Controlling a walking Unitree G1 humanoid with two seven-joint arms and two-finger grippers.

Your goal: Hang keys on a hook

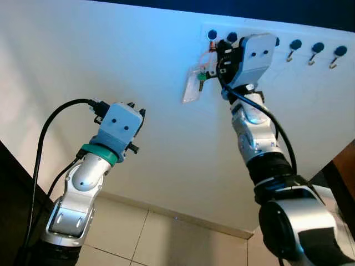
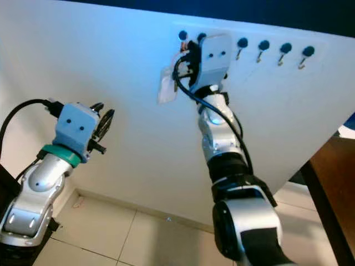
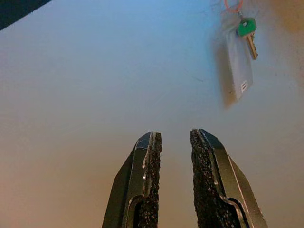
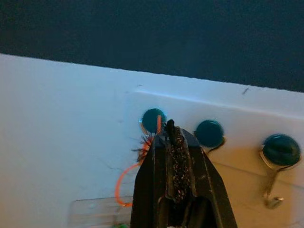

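Right claw [image 4: 172,127]: raised to the white hook rail on the wall; its two black fingers are pressed together, pinching the thin orange ring loop of the key set just below the end hook.
Key set [image 1: 195,84]: a green-headed metal key [image 3: 247,29] and a clear rectangular plastic tag [image 3: 237,66] on a thin orange loop [image 4: 124,183]; it hangs against the wall beside the right claw, directly under the leftmost knob of the rail.
Loop and hook: the orange loop runs up to the dark round knob [image 4: 153,119] at the end of the rail; whether it sits over the hook itself cannot be told, as the fingers cover that spot.
Hook rail [image 1: 308,39]: a white strip fixed high on the wall, carrying a row of dark round knobs, each with a small metal hook [image 4: 271,190] beneath; the knobs to the robot's right of the claw carry nothing.
Left claw [image 3: 173,142]: held up in front of the bare wall, lower than the rail and well apart from the key set; its rough black fingers stand slightly apart with nothing between them.
Left arm [image 1: 83,183]: silver, with a green band at the wrist and a black cable looping off it.
Wall [image 1: 111,50]: plain white, meeting a tiled floor [image 1: 127,233] at a pale skirting.
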